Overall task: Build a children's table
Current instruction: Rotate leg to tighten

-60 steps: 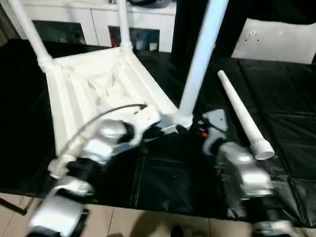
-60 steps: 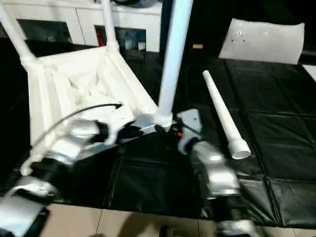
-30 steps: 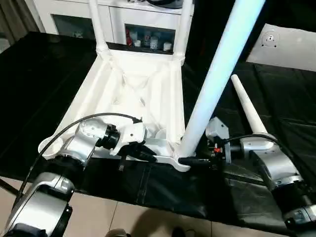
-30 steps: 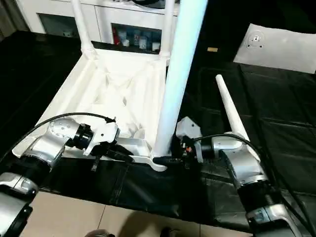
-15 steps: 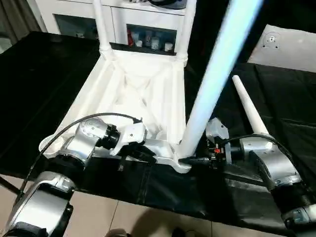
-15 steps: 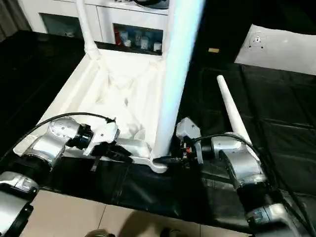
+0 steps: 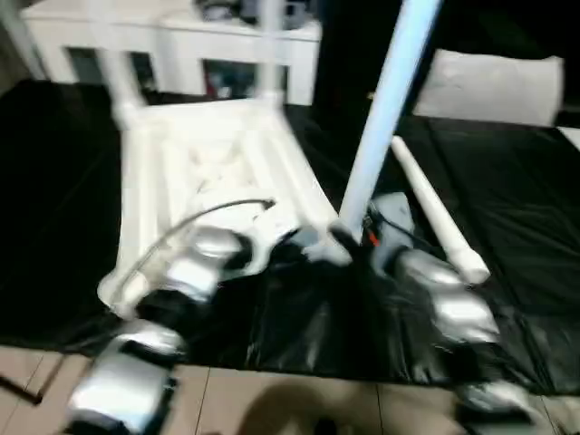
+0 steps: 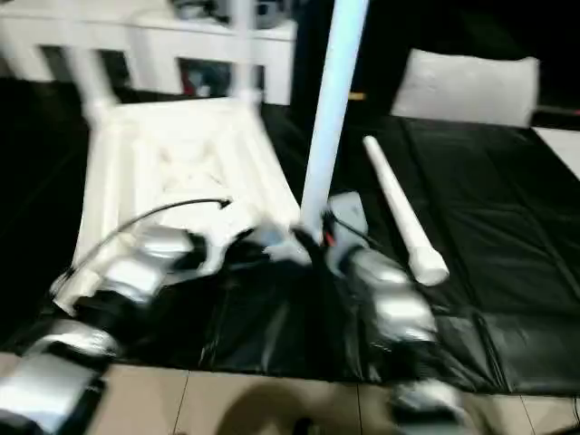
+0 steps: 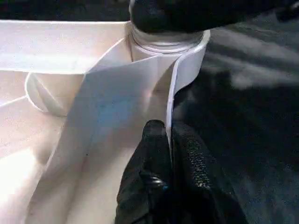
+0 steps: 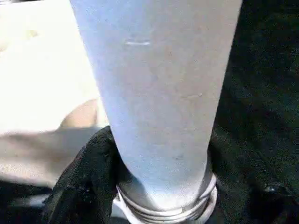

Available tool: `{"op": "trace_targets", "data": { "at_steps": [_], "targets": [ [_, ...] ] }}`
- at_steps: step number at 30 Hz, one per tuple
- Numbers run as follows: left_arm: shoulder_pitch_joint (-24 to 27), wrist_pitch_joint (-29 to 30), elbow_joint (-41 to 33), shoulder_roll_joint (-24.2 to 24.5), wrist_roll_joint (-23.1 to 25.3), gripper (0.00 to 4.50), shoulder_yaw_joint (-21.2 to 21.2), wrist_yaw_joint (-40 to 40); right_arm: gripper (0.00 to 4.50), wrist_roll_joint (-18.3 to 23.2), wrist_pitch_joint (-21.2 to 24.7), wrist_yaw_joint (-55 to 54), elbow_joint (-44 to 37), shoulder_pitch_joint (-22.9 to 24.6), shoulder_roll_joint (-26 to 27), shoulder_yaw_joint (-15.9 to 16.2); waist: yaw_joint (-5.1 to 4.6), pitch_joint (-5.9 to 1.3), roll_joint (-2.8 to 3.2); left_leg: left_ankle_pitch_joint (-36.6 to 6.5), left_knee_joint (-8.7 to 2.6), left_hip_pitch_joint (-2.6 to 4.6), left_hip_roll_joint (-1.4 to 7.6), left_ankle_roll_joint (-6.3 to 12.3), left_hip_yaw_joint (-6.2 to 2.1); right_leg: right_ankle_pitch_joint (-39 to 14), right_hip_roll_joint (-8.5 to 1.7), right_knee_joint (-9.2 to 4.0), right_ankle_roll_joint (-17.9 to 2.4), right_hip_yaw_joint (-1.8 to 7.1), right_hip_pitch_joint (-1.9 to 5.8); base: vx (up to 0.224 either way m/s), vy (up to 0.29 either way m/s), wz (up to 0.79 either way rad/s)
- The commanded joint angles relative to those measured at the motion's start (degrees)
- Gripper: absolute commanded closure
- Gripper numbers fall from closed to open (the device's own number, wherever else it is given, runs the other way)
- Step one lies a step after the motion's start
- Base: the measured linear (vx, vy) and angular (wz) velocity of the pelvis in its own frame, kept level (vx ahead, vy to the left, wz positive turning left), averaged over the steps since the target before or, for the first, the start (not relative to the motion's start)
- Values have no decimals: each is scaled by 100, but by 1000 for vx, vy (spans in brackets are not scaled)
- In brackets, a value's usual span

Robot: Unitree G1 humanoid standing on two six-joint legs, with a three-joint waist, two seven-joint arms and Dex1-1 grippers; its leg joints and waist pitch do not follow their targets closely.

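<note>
Both grippers grip: left gripper (image 9: 170,154) pinches table (image 7: 208,163) rim, right gripper (image 10: 159,182) clasps leg (image 10: 159,93) base (top cropped).

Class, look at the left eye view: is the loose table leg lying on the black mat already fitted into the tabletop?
No: the loose leg lies flat on the black mat, apart from the tabletop.

Both silver forearms are reaching forward; the left gripper (image 9: 169,175) is pinching tight, while the right gripper (image 10: 154,177) is wrapping its black fingers (image 10: 81,179) apart.

White cabinet (image 7: 181,41) with glass doors at the back; flat white panel (image 7: 494,86) on black table covering (image 7: 526,181)
</note>
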Motion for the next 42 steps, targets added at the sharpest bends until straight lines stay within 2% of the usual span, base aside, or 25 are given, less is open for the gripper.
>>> {"op": "trace_targets", "data": {
  "at_steps": [1,2,3,4,5,6,7,8,9,10,11,12,13,15,16,17,19,25,29,31,32,34,35,39,42],
  "targets": [
    [-242,-63,-420,-487,-193,450,181,869,199,155,77,287,54,-4,720,700,-29,-256,-45,-2819,-451,143,297,50,-167,-4027,-533,-590,183,176,80,0,0,0],
    [-195,-48,-485,-485,-209,450,144,776,199,193,-23,200,31,-2,788,602,30,-333,-76,-1659,-329,35,103,217,-91,-4256,-627,-646,236,164,163,0,0,0],
    [-160,-47,-525,-474,-203,450,120,688,144,193,-71,154,18,0,822,527,64,-358,-70,-1394,-377,-53,136,276,-104,-4051,-631,-598,228,211,224,0,0,0],
    [-127,-50,-556,-450,-196,450,99,605,130,186,-127,145,1,10,825,483,95,-382,-31,-1095,-442,-108,235,336,-139,-3500,-581,-486,91,265,215,0,0,0],
    [-94,-65,-582,-421,-197,450,86,526,130,186,-181,157,-27,27,816,442,92,-398,-44,-937,-472,-146,295,371,-147,-2949,-549,-382,-122,316,207,0,0,0],
    [-89,-67,-586,-416,-198,450,85,516,124,186,-189,160,-32,30,814,437,93,-404,-45,-865,-483,-175,314,390,-158,-2688,-542,-319,-250,341,220,0,0,0],
    [-47,-122,-611,-355,-226,450,81,409,124,240,-172,213,-78,63,773,369,103,-427,-40,-733,-482,-175,337,437,-147,-2256,-536,-230,-487,399,203,52,0,2],
    [-22,-134,-624,-302,-242,450,86,341,102,240,-219,255,-105,88,718,347,122,-447,-43,-596,-467,-145,338,478,-117,-1904,-533,-156,-733,454,178,52,0,2],
    [-4,-181,-625,-239,-253,450,88,265,87,237,-253,306,-142,117,648,334,110,-451,-77,-507,-458,-176,316,522,-104,-1755,-515,-113,-808,481,184,56,-13,3],
    [17,-225,-631,-181,-258,450,90,180,87,229,-280,338,-168,142,574,334,150,-489,-128,-357,-429,-181,269,635,-73,-1621,-500,-62,-881,529,186,0,0,0],
    [29,-253,-636,-148,-259,450,90,129,81,230,-296,354,-182,156,529,338,167,-494,-149,-290,-410,-198,233,702,-55,-1569,-492,-35,-910,559,178,56,-33,4],
    [55,-306,-645,-49,-267,450,75,3,76,246,-366,409,-215,186,425,316,194,-486,-137,-249,-410,-192,227,757,-49,-1573,-496,-27,-957,578,161,47,-54,4],
    [72,-334,-654,16,-273,450,64,-77,76,256,-419,445,-236,205,360,297,233,-515,-127,0,-378,-231,207,899,-40,-1452,-492,17,-1009,583,179,47,-54,4],
    [146,-552,-646,339,-297,450,-8,-554,47,235,-680,730,-292,266,7,198,277,-541,-141,266,-340,-289,194,1018,-43,-1226,-477,74,-962,578,204,18,-63,-1],
    [147,-556,-646,346,-297,450,-10,-563,40,235,-687,736,-292,267,0,196,303,-511,-137,252,-331,-281,184,1044,-19,-1342,-460,41,-903,576,174,7,-93,-3],
    [224,-737,-641,557,-316,450,-74,-913,37,301,-850,1088,-370,313,-271,133,340,-498,-153,138,-332,-276,167,957,-12,-1650,-447,5,-748,568,178,-1,-61,-2],
    [257,-864,-635,640,-330,450,-109,-1088,15,346,-881,1279,-426,338,-400,129,392,-494,-116,55,-348,-243,188,859,-6,-1958,-427,-28,-608,555,159,-3,-27,0],
    [325,-1427,-459,1121,-357,450,-342,-2129,6,554,-980,2738,-807,500,-1241,306,479,-439,-112,-364,-407,-186,248,642,-26,-2491,-396,-108,-313,534,125,0,0,0],
    [327,-1615,-399,1287,-438,450,-415,-2593,6,777,-938,3369,-953,542,-1542,355,484,-453,-128,-359,-416,-189,282,601,-42,-2332,-416,-63,-419,549,130,0,0,0],
    [313,-1682,-367,1405,-525,450,-449,-3006,6,929,-921,3976,-1044,578,-1818,465,499,-457,-141,-290,-404,-193,271,665,-37,-2185,-415,-42,-508,552,144,0,0,0],
    [269,-1837,-299,1535,-590,450,-517,-3427,20,985,-936,4524,-1048,577,-2093,606,504,-464,-145,-263,-398,-199,266,699,-38,-2143,-415,-37,-522,553,153,0,0,0],
    [207,-2014,-213,1636,-566,450,-590,-3741,40,1021,-901,5025,-1041,543,-2314,736,520,-463,-141,-162,-389,-210,279,780,-36,-1956,-411,-5,-601,559,148,0,0,0],
    [189,-2042,-194,1664,-550,450,-622,-3841,40,1024,-889,5203,-1028,523,-2382,791,548,-467,-163,-162,-379,-221,282,793,-27,-1952,-405,1,-611,544,162,0,0,0],
    [133,-2178,-146,1705,-552,450,-741,-4147,83,972,-904,5686,-910,430,-2573,1025,630,-456,-175,-197,-388,-190,293,658,-16,-2228,-420,-31,-539,538,139,0,0,0],
    [112,-2256,-134,1716,-540,450,-817,-4279,92,952,-941,5887,-808,369,-2634,1133,666,-458,-169,-240,-395,-185,313,590,-28,-2317,-425,-28,-509,533,136,0,0,0]
  ]
}}
